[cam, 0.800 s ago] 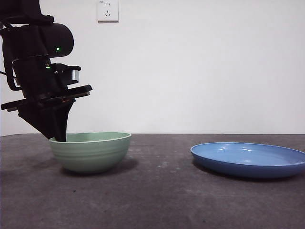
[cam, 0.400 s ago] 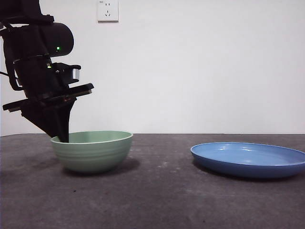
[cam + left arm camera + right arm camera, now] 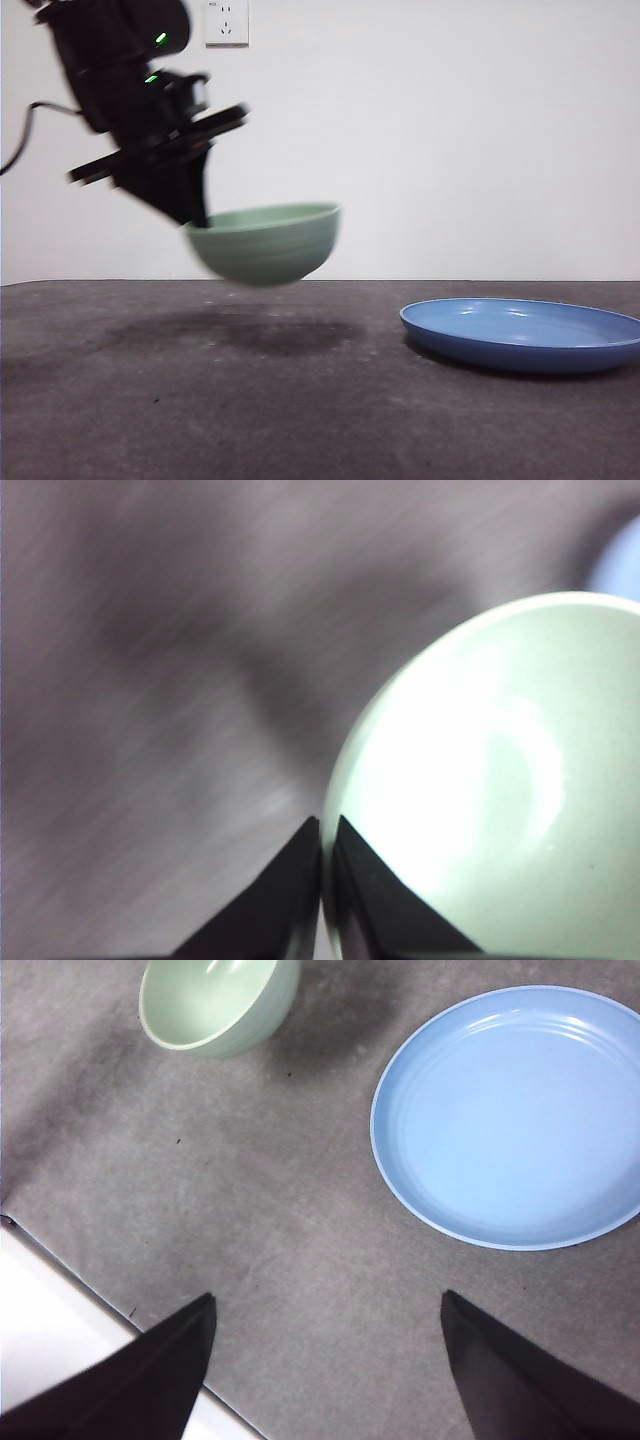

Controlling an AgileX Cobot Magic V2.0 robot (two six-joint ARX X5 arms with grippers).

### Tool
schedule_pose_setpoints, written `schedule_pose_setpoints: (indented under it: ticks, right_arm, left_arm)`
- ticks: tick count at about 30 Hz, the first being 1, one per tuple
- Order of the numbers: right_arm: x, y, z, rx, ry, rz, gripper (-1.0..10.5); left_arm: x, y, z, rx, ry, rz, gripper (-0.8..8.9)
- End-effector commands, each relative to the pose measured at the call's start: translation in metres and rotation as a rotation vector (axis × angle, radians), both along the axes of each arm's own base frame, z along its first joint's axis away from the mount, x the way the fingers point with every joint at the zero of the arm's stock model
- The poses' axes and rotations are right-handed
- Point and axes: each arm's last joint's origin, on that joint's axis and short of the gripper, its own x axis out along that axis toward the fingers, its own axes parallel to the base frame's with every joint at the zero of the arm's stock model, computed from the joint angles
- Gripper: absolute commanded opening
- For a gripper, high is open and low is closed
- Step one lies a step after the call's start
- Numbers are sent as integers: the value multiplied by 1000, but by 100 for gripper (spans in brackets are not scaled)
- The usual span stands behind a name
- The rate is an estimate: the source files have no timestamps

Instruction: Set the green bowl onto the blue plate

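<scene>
The pale green bowl (image 3: 266, 243) hangs in the air above the dark table, slightly tilted, with its shadow on the table below. My left gripper (image 3: 195, 215) is shut on the bowl's left rim; in the left wrist view its jaws (image 3: 324, 880) pinch the rim of the green bowl (image 3: 500, 790). The blue plate (image 3: 522, 333) lies flat on the table to the right, apart from the bowl. From high above, my right gripper (image 3: 325, 1360) stands open over bare table, with the blue plate (image 3: 510, 1115) and the green bowl (image 3: 215, 1000) both in its view.
The dark grey table (image 3: 300, 420) runs to a white wall with a socket (image 3: 226, 22). In the right wrist view a white edge strip (image 3: 60, 1330) borders the table.
The left gripper has lifted the green bowl off the table and carried it up and to the right, toward the plate. The plate has not moved.
</scene>
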Motion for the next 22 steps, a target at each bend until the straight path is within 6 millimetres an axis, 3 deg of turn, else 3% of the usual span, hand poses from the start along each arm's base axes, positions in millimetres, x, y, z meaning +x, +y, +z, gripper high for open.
schedule_pose_setpoints:
  ticks: [1,12,22]
  right_arm:
    - [1,1,6,6,-24,2,361]
    - [-1,0,7,19,-14,-15,361]
    - [-12,-1,12,36,-54,-33,361]
  left_arm:
    - [-1,-22,13,-42,-45,-42,15]
    - [13,-96,17,-97,-73,-145,16]
    - [35,-166,-11,-70,-25,-237,16]
